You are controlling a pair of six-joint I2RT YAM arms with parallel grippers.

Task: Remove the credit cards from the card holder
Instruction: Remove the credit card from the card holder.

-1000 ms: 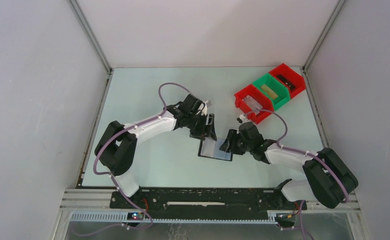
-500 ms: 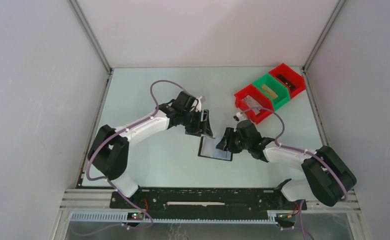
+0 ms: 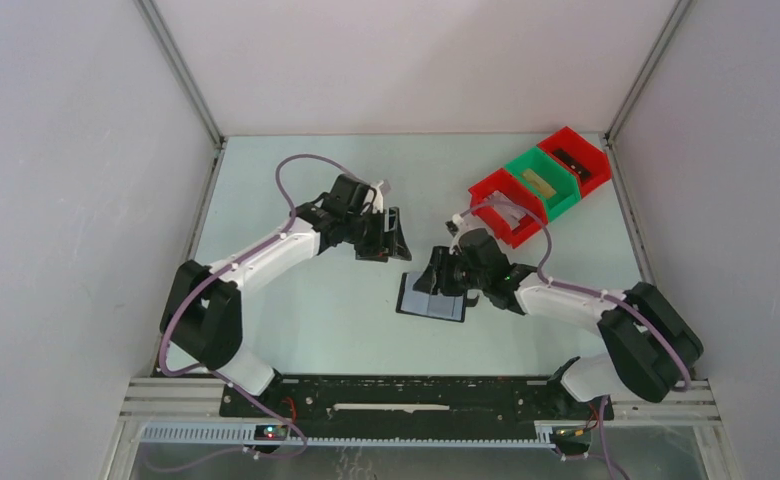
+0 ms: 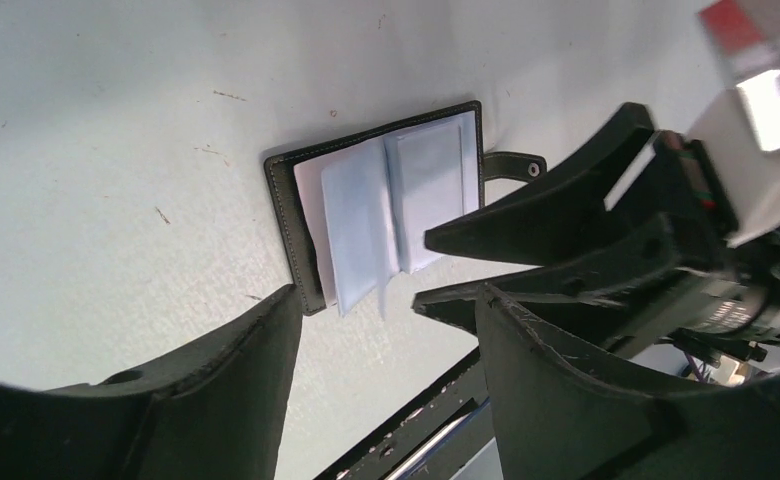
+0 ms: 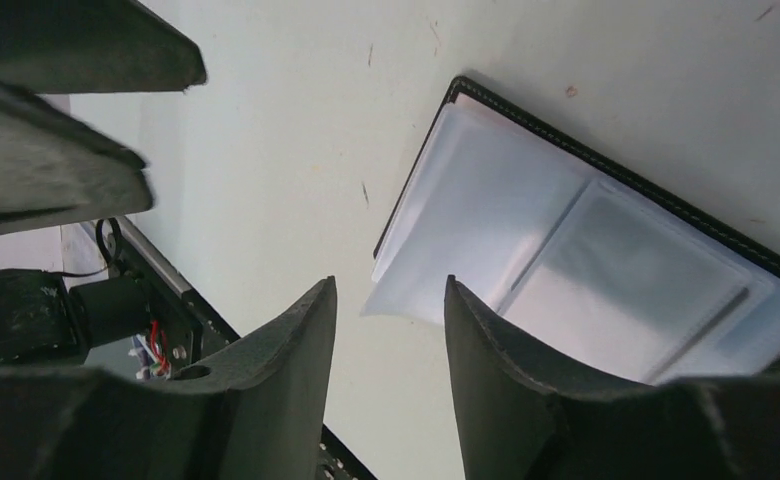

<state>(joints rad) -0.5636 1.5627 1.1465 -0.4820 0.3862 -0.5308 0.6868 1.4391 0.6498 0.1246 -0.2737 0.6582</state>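
Note:
The card holder (image 3: pixel 432 300) lies open and flat on the table, black cover down, strap tab (image 4: pixel 514 165) to one side. Pale grey-blue leaves (image 4: pixel 386 205) fill it. One whitish leaf (image 5: pixel 466 230) pokes past the cover's edge. I cannot tell loose credit cards from sleeves. My right gripper (image 3: pixel 432 281) is open and empty, low over the holder's far edge, with its fingertips (image 5: pixel 451 290) just off the protruding leaf. My left gripper (image 3: pixel 390 236) is open and empty, up and left of the holder. In the left wrist view the holder lies beyond my left gripper (image 4: pixel 386 295).
A row of bins stands at the back right: a red bin (image 3: pixel 506 205) with a grey item, a green bin (image 3: pixel 541 180) with a yellowish item and a red bin (image 3: pixel 578 157) with a dark item. White walls enclose the table.
My left gripper has drawn back up and to the left, away from the holder. My right gripper has moved left, to the holder's far edge. The holder has stayed put.

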